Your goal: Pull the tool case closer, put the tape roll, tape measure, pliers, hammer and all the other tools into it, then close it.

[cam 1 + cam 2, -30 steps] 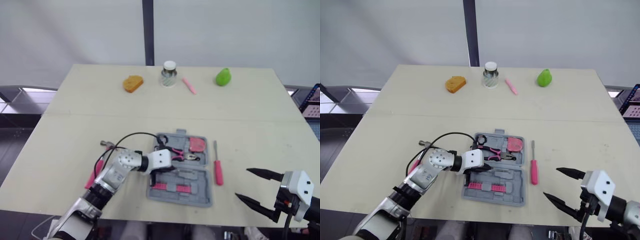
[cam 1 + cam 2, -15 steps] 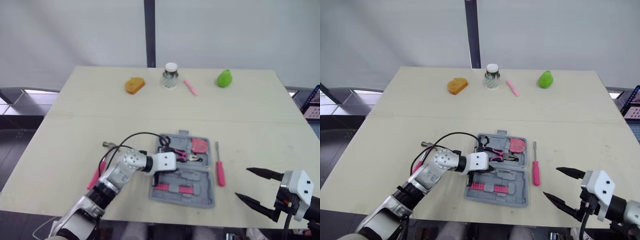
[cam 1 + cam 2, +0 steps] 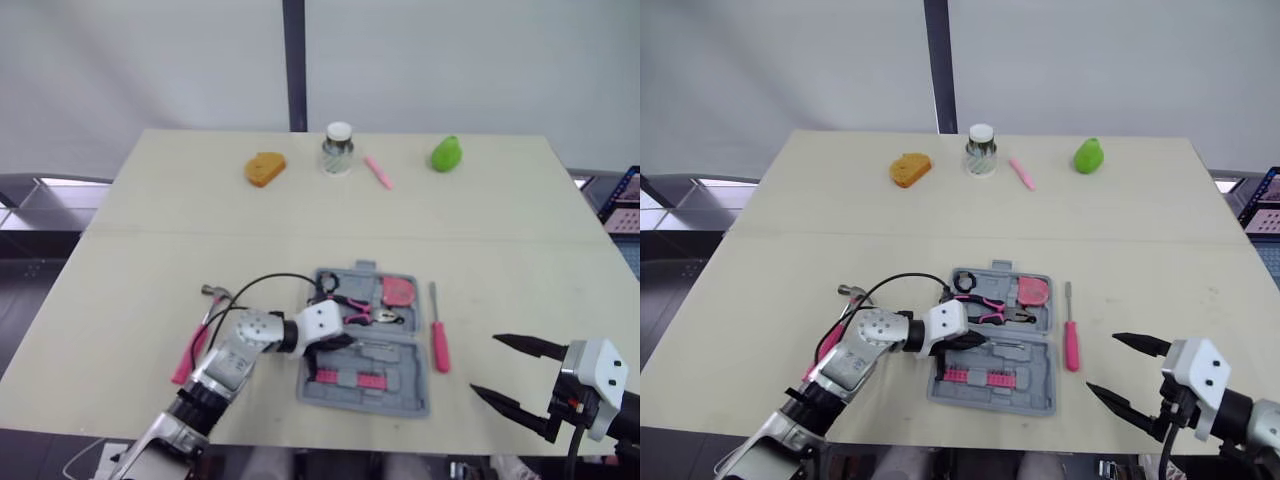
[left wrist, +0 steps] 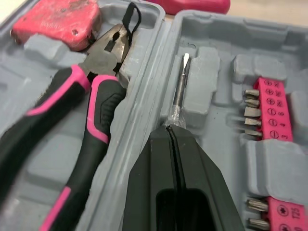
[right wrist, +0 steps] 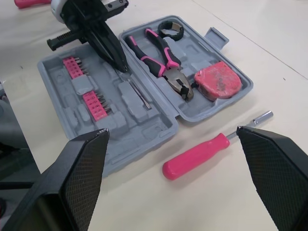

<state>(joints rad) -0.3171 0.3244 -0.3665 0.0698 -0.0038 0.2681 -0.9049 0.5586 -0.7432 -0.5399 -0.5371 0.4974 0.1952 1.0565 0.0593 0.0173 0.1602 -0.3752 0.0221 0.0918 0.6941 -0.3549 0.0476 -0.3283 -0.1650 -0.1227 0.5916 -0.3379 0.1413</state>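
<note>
The left gripper [image 3: 978, 341] is clenched shut inside the open tool case [image 3: 1032, 372], its tips at the handle of a small screwdriver [image 4: 180, 89] lying in the near half. The pliers [image 3: 990, 305], tape measure [image 3: 1031, 291] and tape roll [image 3: 965, 284] lie in the far half. The hammer [image 3: 190, 352] lies on the table left of the case, and a pink screwdriver [image 3: 1070, 345] lies to its right. The right gripper [image 3: 1100, 362] hangs spread open, well apart from the case.
</note>
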